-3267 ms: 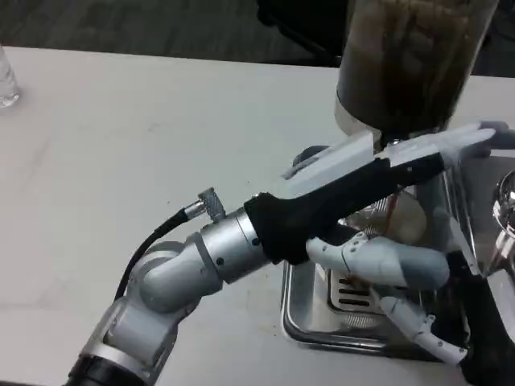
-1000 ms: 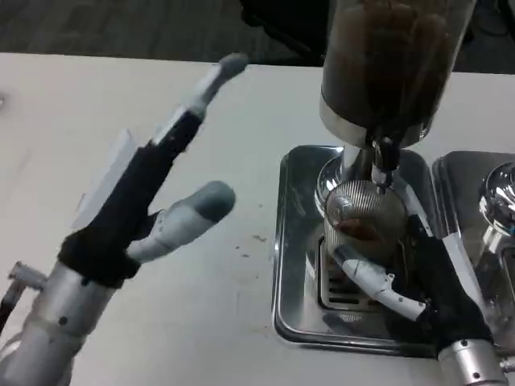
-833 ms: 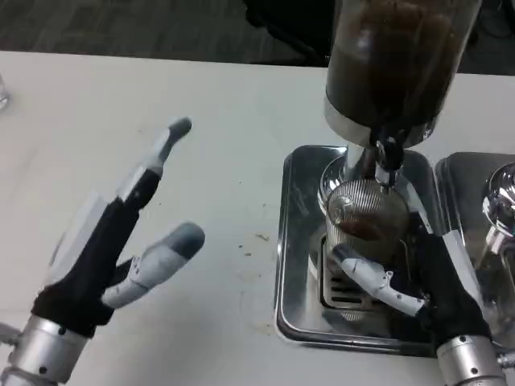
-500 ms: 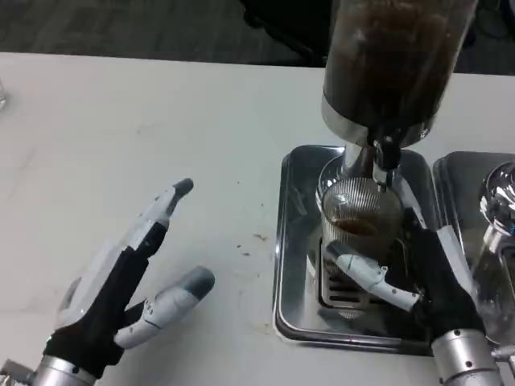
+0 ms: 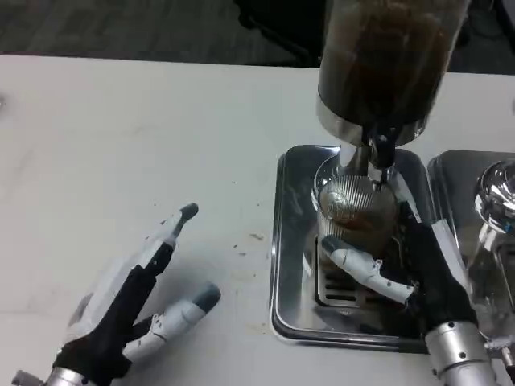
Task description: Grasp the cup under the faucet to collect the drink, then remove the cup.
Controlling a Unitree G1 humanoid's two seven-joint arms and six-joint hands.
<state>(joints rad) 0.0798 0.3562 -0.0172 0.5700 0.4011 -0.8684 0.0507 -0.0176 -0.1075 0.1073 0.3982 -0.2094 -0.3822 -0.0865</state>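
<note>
**Ribbed glass cup at the faucet, collect step in hand**

Head view: ribbed clear glass cup (image 5: 354, 211) sits centre-right on the steel drip tray (image 5: 291, 265), under the black faucet (image 5: 380, 153) of the dark-filled drink dispenser (image 5: 386, 56). Right hand (image 5: 402, 269) open around the cup. Left hand (image 5: 137, 310) spread, lower left, holding nothing. Brown drink inside. Next, likely: grip, lift clear, level.

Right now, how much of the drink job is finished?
Done: the right robot hand is open around the ribbed cup on the metal tray, under the faucet. In hand: collecting, with brown drink visible in the cup. Left: removing the cup. The left robot hand waits open over the table.
</note>
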